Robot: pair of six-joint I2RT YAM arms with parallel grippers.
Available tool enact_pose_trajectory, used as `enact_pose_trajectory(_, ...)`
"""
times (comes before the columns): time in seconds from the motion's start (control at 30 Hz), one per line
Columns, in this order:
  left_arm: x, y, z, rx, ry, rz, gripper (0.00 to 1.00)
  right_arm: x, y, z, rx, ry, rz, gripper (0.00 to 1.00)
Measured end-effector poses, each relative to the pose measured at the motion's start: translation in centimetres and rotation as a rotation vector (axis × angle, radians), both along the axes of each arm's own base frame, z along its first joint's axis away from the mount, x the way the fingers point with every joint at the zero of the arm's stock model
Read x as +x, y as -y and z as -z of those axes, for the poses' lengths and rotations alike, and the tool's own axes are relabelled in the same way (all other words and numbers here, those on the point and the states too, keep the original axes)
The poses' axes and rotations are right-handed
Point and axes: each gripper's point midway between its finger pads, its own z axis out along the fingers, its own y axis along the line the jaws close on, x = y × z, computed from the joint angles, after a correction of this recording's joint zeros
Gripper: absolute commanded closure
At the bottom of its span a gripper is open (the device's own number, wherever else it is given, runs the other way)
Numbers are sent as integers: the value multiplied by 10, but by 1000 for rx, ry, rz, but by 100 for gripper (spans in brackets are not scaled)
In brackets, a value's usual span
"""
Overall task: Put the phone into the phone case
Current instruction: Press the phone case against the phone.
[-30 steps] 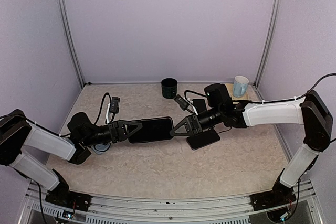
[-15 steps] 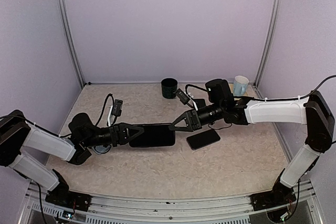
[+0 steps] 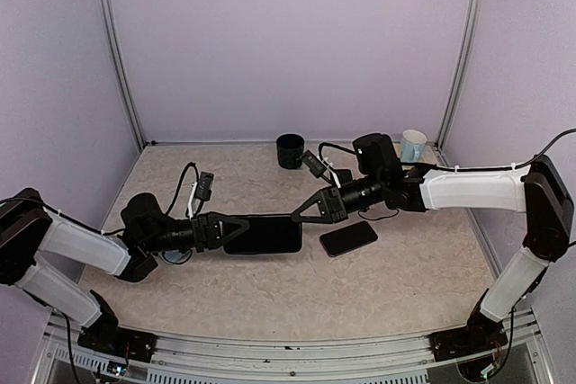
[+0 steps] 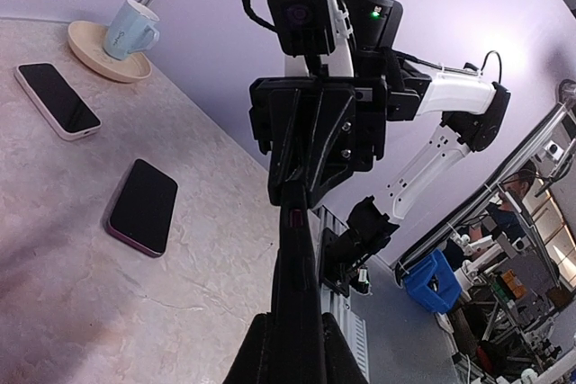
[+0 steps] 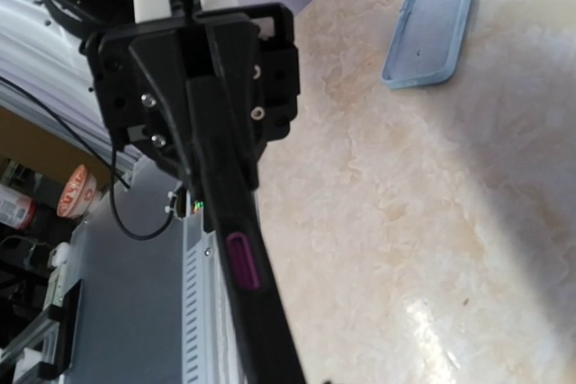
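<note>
Counter (image 3: 270, 303): bears the items. Phone (image 3: 263, 234): raised off the counter, spanning between the two tools. Phone case (image 5: 432, 20), pale blue: flat on the counter, well apart. Left tool (image 3: 223, 228): pinching the phone's left end. Right tool (image 3: 295, 217): pressed together on its right end.

Dark phone (image 3: 264, 234) between left claw (image 3: 227, 227) and right claw (image 3: 295, 216), one at each short end; second phone (image 3: 349, 238) nearby.
</note>
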Motion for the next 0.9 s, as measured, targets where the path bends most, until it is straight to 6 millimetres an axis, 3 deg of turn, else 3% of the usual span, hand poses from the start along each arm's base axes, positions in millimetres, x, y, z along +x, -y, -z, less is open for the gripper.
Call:
enact_pose_trajectory(0.03,0,0,0,1,-2,1,84,0,0,0,0,4,-1,100)
enact_pose_trajectory(0.1,2,1,1,6,-7,-2,99,0,0,1,-2,10,-2,100)
enact_pose_trajectory(0.27,3,3,4,13,-16,4,100,2,2,4,-14,23,0,98)
enact_pose_trajectory(0.37,2,4,4,14,-10,10,100,0,3,4,-12,19,-11,77)
enact_pose_trajectory(0.47,0,5,4,21,9,23,100,-4,4,5,-17,3,-25,67)
enact_pose_trajectory(0.73,-8,10,4,34,42,65,100,-10,1,-5,-12,-16,-88,66)
enact_pose_trajectory(0.9,-14,18,7,53,41,108,100,-13,-1,-1,-11,-40,-125,65)
